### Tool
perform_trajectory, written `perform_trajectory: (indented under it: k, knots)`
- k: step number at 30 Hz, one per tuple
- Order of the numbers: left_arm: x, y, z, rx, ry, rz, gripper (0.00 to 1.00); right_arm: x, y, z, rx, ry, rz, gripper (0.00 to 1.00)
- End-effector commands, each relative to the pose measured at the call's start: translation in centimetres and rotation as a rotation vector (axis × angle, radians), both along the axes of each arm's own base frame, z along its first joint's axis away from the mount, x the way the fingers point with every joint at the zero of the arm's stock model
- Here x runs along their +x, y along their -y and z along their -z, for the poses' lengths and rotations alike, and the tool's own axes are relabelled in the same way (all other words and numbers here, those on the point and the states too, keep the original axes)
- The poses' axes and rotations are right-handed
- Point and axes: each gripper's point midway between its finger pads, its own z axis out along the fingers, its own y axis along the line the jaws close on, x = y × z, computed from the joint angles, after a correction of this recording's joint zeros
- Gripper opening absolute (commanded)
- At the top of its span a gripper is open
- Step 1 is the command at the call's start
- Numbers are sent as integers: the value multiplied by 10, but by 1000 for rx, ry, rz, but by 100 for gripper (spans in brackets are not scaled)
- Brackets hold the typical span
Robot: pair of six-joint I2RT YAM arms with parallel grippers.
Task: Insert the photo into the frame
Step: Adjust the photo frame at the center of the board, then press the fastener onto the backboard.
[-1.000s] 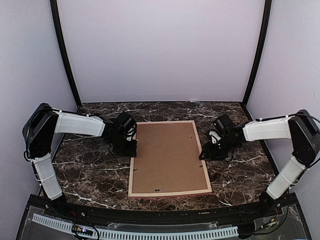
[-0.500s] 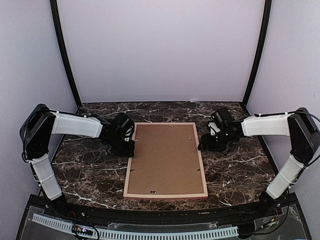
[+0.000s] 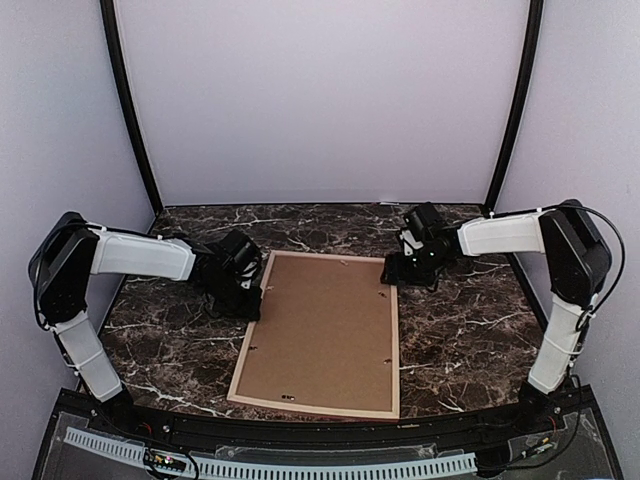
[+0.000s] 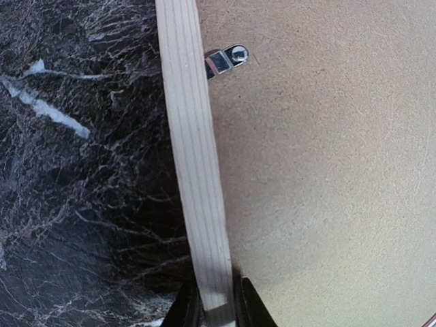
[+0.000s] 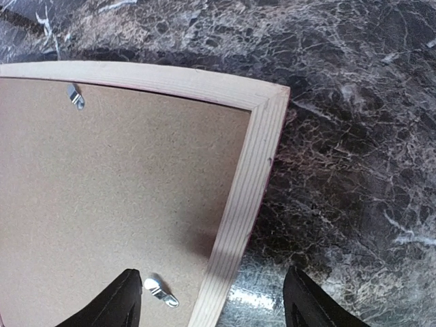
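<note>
Large thin rectangular picture frame (image 4: pixel 194 150), pale wood rails, lay face down on the dark veined marble table (image 3: pixel 460 320), mid-surface and a little askew to the table's edges. A plain brown fibreboard backing board (image 3: pixel 320 330) sat inside it, with small metal turn clips (image 4: pixel 228 59) bridging board and rail. The photo was not in view anywhere; you could not tell whether it lay under the board. Your left tool (image 4: pixel 216 305) was nearly closed, fingertips pinching the left rail from both sides. Your right tool (image 5: pixel 216 300) stood wide and held nothing, poised over the far right corner with the right rail between its fingers. Step in hand, as judged: steadying and squaring the frame before working the clips. To do it well, you wanted the left pinch low and level so the rail did not tip, and the right tool set on wood rather than on the board. Open marble lay on both flanks and beyond the far end. The near rail sat close to the table's near edge, so any slide was better directed away from you.
</note>
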Motion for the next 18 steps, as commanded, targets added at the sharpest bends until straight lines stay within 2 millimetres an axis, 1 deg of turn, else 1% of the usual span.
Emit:
perform_trajectory:
  k: [1, 2, 5, 13, 18]
  knots:
    - [-12, 1, -9, -28, -13, 16, 17, 4, -4, -1, 8, -1, -26, 74]
    - [-11, 2, -9, -29, -13, 15, 17, 2, -5, 0, 12, -3, -30, 76]
    - [-11, 4, -8, -27, -18, 15, 17, -4, -7, 2, 18, -13, -48, 77]
    - [-9, 8, -7, -22, -22, 20, 18, -19, -8, 16, -23, -44, -87, 68]
    - [-9, 9, -5, -19, -30, 20, 18, -22, -10, 20, -80, -37, -111, 69]
